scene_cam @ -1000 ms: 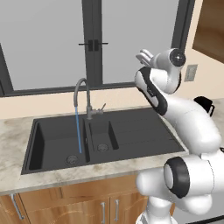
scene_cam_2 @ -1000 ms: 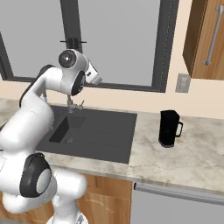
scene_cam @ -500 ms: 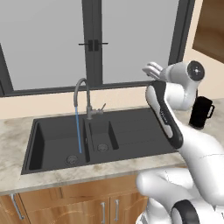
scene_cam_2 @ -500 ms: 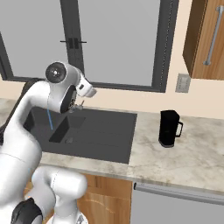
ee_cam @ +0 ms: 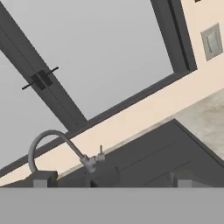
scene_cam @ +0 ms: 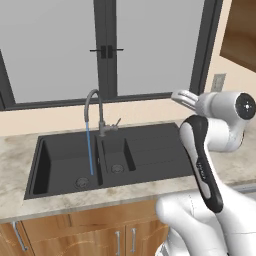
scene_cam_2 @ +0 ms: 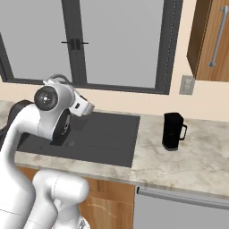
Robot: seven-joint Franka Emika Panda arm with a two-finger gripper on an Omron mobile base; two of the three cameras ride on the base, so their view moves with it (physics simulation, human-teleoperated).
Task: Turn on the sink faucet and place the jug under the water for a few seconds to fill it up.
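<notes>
One jug (scene_cam_2: 173, 131) is standing on the counter, right of the sink (scene_cam_2: 117, 142), untouched. Water (scene_cam: 89, 148) is running. I'm holding the gripper (scene_cam: 181, 97) high, nothing held, jaw gap can't tell. Risk: I'm swinging wide and knocking the jug over.

No legible text, label, brand, number or sign appears in any view. The dark band on the arm (scene_cam: 204, 170) carries a faint pale marking, too small and blurred to read.
</notes>
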